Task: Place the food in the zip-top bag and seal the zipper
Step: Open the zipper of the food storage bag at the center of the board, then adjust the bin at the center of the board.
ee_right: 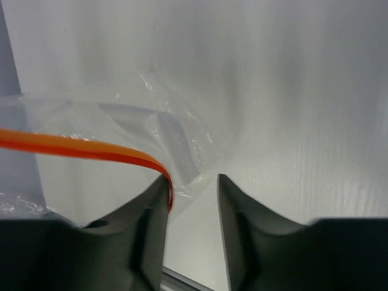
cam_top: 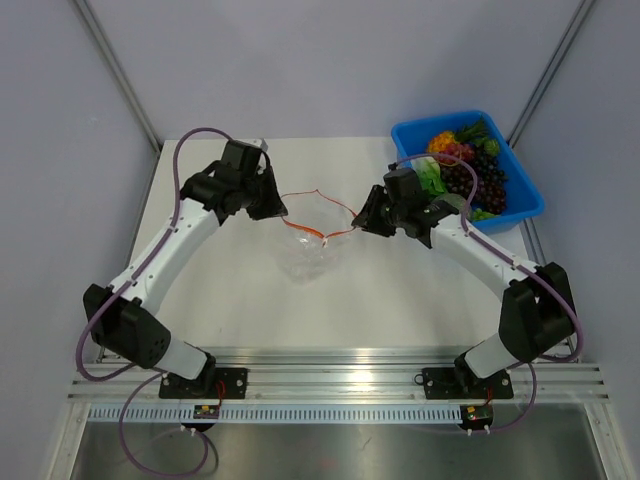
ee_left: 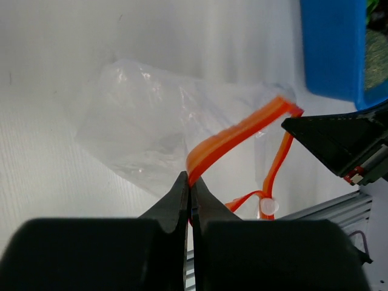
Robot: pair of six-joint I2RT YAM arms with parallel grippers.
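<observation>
- Mid-table, the left gripper (ee_left: 190, 180) is pressed together, pinching one end of the orange zipper (ee_left: 236, 134).
- The right gripper (ee_right: 193, 179) is spread. The strip's other end lies against one finger, unclamped.
- The zip-top bag (cam_top: 310, 255) sags between them, mouth partly open. No food shows inside.
- A firm left pinch should hold the mouth wide for loading.
- Far right, the blue bin (cam_top: 520, 195) holds the food (cam_top: 462, 168): grapes, greens, pink fruit.

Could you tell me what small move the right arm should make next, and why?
Probably ease the right tool back off the zipper and toward the blue bin: its jaws stand apart, the left tool alone pinches the zipper, the bag looks empty, and the food lies in the bin.
</observation>
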